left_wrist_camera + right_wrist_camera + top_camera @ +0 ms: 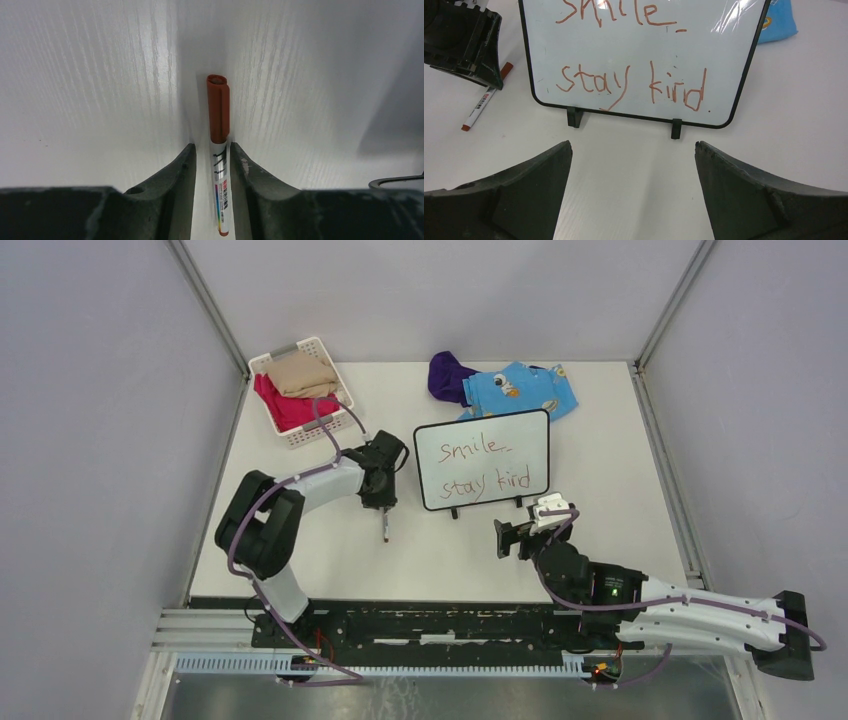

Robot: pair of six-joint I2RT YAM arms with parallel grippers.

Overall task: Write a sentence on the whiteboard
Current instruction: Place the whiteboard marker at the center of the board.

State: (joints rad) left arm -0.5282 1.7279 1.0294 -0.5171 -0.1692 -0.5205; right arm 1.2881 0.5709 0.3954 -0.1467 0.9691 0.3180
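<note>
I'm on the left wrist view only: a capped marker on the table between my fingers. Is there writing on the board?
Observer: Yes. The whiteboard carries a two-line sentence in reddish-brown, "smile" over "stay kind".
Operator: Where is the board from my marker?
Observer: In the top view the marker lies on the table just left of the board's lower left corner, not touching it.
Operator: And the other arm?
Observer: The right gripper is open and holds nothing. It sits just in front of the board, facing it.
</note>
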